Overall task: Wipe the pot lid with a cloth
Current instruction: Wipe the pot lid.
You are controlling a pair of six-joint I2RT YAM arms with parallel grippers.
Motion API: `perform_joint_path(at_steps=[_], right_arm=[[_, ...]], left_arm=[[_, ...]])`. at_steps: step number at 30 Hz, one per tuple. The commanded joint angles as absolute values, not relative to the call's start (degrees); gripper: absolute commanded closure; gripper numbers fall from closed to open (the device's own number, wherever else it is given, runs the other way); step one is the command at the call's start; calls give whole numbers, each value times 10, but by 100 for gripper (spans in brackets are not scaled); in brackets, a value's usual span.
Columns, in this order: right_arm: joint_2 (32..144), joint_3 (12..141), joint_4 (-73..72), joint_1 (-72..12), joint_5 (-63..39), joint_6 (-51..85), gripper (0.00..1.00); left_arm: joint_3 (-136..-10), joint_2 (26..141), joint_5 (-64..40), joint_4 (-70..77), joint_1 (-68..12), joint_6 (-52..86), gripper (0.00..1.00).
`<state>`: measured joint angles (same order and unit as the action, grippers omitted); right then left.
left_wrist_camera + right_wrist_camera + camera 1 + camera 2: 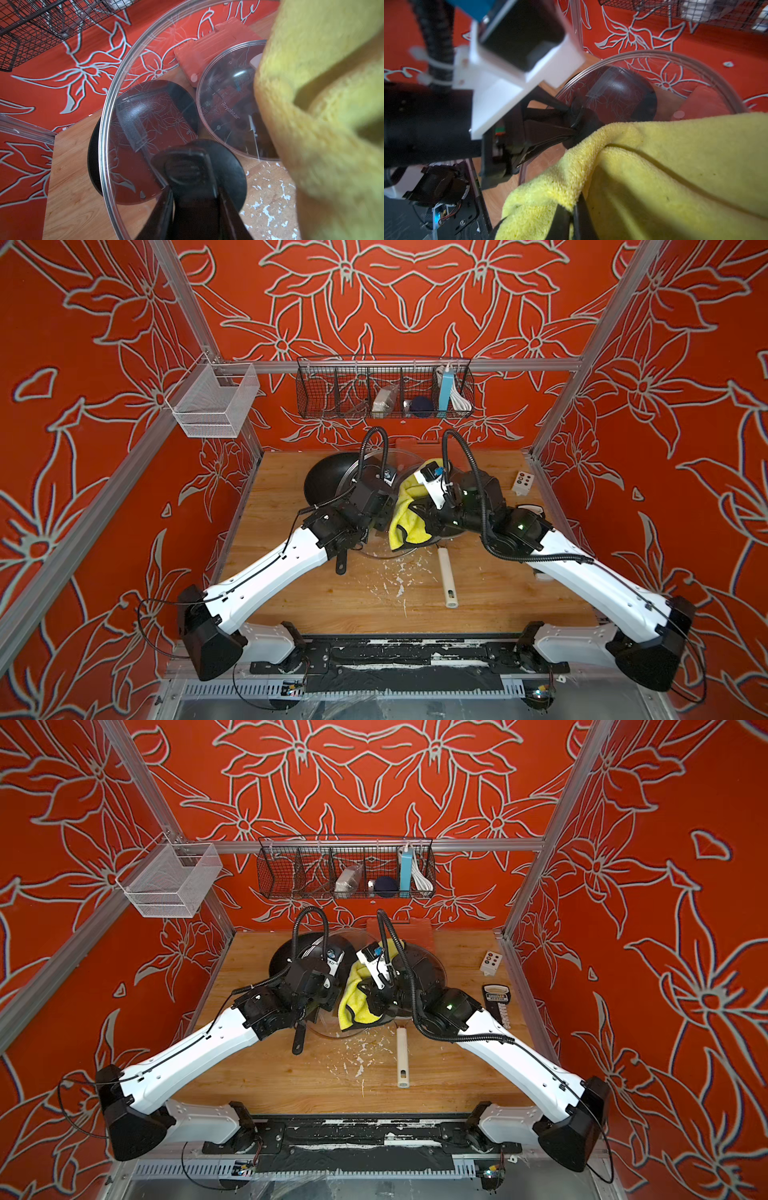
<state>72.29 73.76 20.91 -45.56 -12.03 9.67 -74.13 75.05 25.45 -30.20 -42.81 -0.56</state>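
1. Left end effector is clamping the black knob of the pot lid, fingers closed on the knob from both sides. This also shows in the right wrist view.
2. The pot lid is clear glass with a metal rim. It is standing tilted on edge over the middle of the desk, between the two arms, and in a top view both its upper and lower rim are showing. Cannot tell if the rim is touching the desk.
3. Right end effector is pinching a fold of the cloth, jaws fully closed on the fabric.
4. The cloth is yellow and fluffy with a dark edge trim. It is hanging bunched over the right part of the lid on the knob side, overlapping the knob's edge, and is showing in both top views.
5. A black pan is sitting behind the lid, back left.
6. A second glass lid, marked Royalstar, is lying flat to the right, partly under the cloth.
7. A red board is leaning at the back wall.
8. A cream handle is lying on the desk, with white flecks scattered just beside it.
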Motion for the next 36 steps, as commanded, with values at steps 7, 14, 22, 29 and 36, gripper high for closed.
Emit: perform_joint_path(at_steps=[7, 14, 22, 29, 36], right_arm=[[813, 867, 214, -388, -136, 79, 100], [871, 952, 242, -369, -148, 66, 100], [855, 906, 224, -375, -184, 88, 100], [806, 815, 203, -415, -179, 99, 100], [756, 710, 163, -466, -161, 126, 100]], left_arm=[[-756, 707, 271, -199, -426, 20, 100], [-756, 704, 273, -198, -424, 23, 100], [-768, 712, 272, -202, -412, 44, 100], [-781, 724, 268, -203, -401, 56, 100], [-787, 729, 259, -202, -392, 69, 100]])
